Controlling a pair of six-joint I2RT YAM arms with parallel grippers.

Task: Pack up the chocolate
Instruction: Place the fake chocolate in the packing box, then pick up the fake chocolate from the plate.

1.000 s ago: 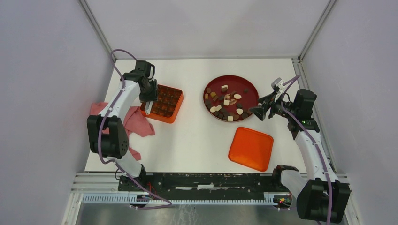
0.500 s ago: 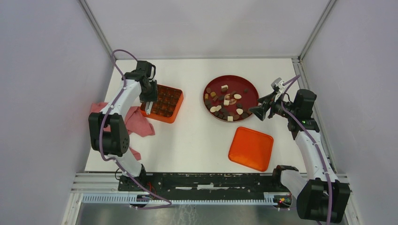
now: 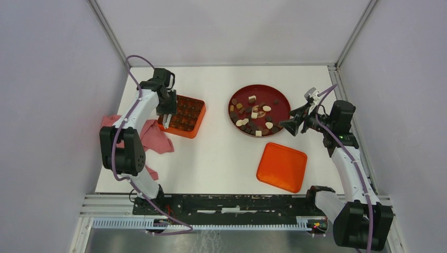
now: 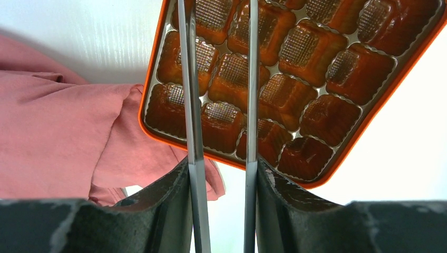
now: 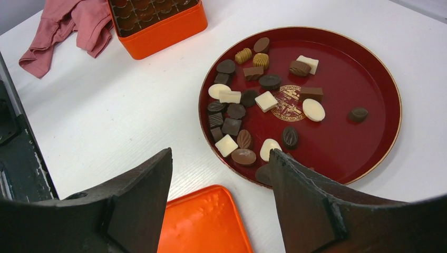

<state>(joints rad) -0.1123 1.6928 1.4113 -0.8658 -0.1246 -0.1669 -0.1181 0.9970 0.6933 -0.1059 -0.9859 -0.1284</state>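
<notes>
On the white table [image 3: 221,153], a red plate [image 5: 369,79] carries the chocolate [image 5: 266,101], and the orange box [image 4: 149,100] shows empty cells. The left gripper [image 3: 166,121] hangs over the box, jaws narrow and holding metal tongs. The right gripper [image 5: 220,154], jaws wide, should straddle one outlying piece squarely.

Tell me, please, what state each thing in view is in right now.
box: lid off, visible compartments empty.
lid: lying on the table, apart from the box.
plate: holding the chocolate.
chocolate: loose on the plate.
cloth: crumpled beside the box.
left gripper: holding metal tongs, over the box.
right gripper: open, empty, at the plate's rim.
</notes>
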